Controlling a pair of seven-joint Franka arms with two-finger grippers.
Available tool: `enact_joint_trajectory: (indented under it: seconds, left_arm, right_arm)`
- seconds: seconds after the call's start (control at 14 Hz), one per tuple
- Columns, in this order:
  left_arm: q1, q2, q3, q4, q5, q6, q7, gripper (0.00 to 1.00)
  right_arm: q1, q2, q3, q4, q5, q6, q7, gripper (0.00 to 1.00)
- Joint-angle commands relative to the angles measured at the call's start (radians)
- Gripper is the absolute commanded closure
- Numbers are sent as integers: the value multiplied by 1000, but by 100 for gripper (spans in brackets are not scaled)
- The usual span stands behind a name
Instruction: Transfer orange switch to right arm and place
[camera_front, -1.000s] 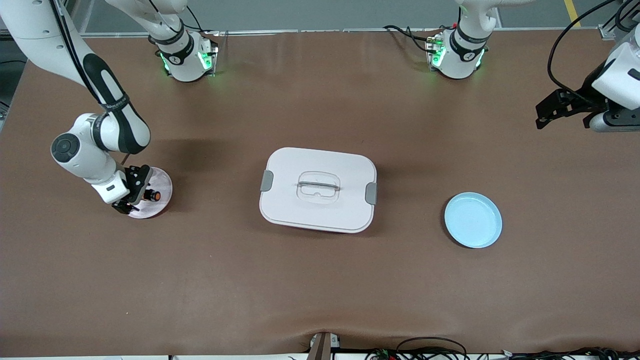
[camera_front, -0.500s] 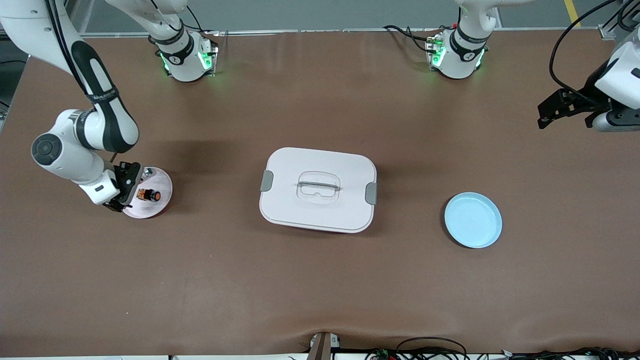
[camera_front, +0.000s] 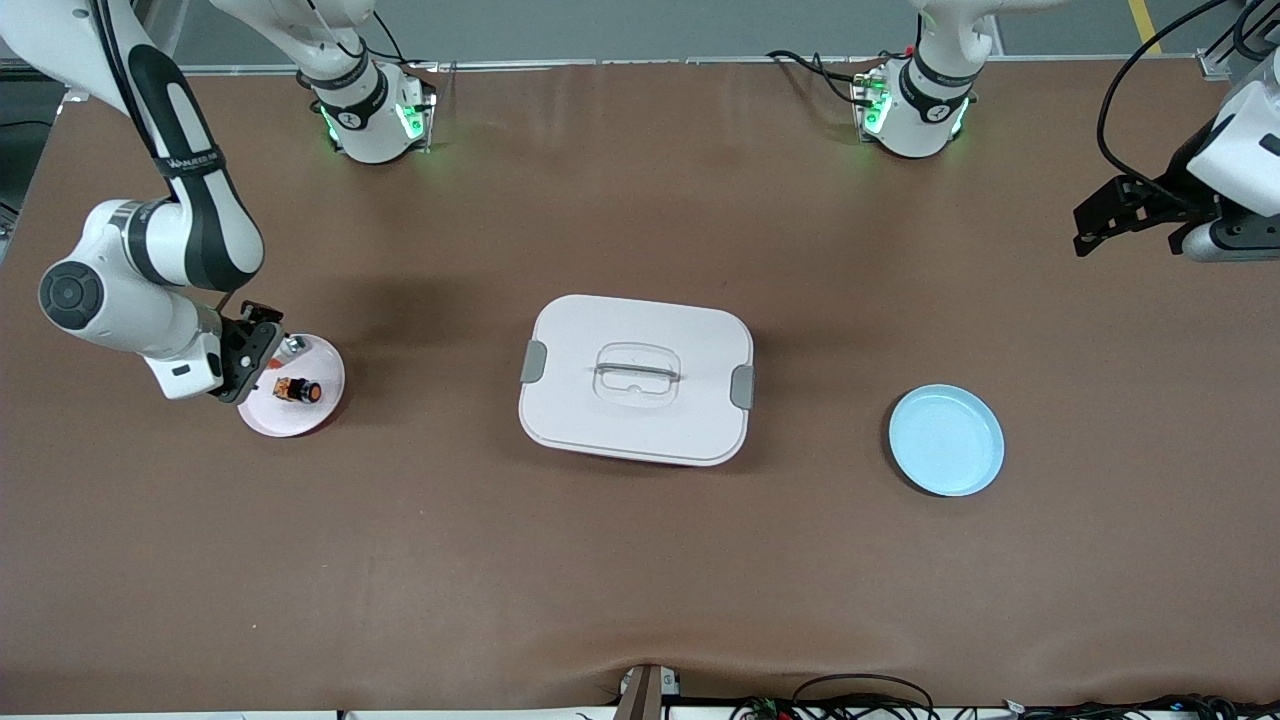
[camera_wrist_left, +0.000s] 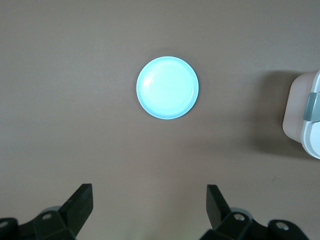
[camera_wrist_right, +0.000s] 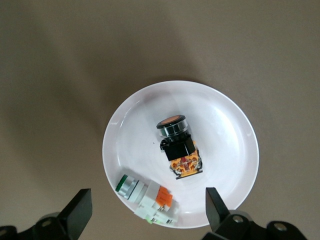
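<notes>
The orange switch (camera_front: 299, 390) lies on its side on a small white plate (camera_front: 300, 418) toward the right arm's end of the table. In the right wrist view the switch (camera_wrist_right: 177, 145) shows its round orange cap and black body, free on the plate (camera_wrist_right: 225, 125). My right gripper (camera_front: 258, 358) is open and empty, just over the plate's edge, apart from the switch; in its own view the gripper (camera_wrist_right: 148, 201) spans the plate's rim. My left gripper (camera_front: 1100, 215) is open and empty, held high over the left arm's end of the table; its own view (camera_wrist_left: 150, 197) shows bare table between the fingers.
A silver-and-white part with orange marks (camera_wrist_right: 145, 197) lies on the same plate beside the switch. A white lidded box (camera_front: 636, 378) stands mid-table. A light blue plate (camera_front: 945, 440) sits toward the left arm's end and also shows in the left wrist view (camera_wrist_left: 167, 87).
My right gripper has drawn back from over the switch toward the plate's edge and the right arm's end of the table. The switch stays on the plate. The left arm has hardly moved.
</notes>
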Motion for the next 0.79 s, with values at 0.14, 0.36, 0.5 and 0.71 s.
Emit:
enact_joint_trajectory:
  seconds: [0.14,0.36,0.5,0.71]
  left_arm:
    - [6,-12,-4,3,-19,-17,5,0]
    - [5,-11,-4,10,-19,-17,5,0]
    - [6,-8,-4,14,-34,-17,7,0]
    - [6,-8,-1,17,-40,-17,7,0]
  right_arm:
    - [19,-60,0,4,-8,-75,398,0]
    - [19,-77,2,4,-11,-84,755,0]
    - [17,-86,2,7,-11,-86,890,0]
    - [17,-89,2,39,-10,-87,1064,0]
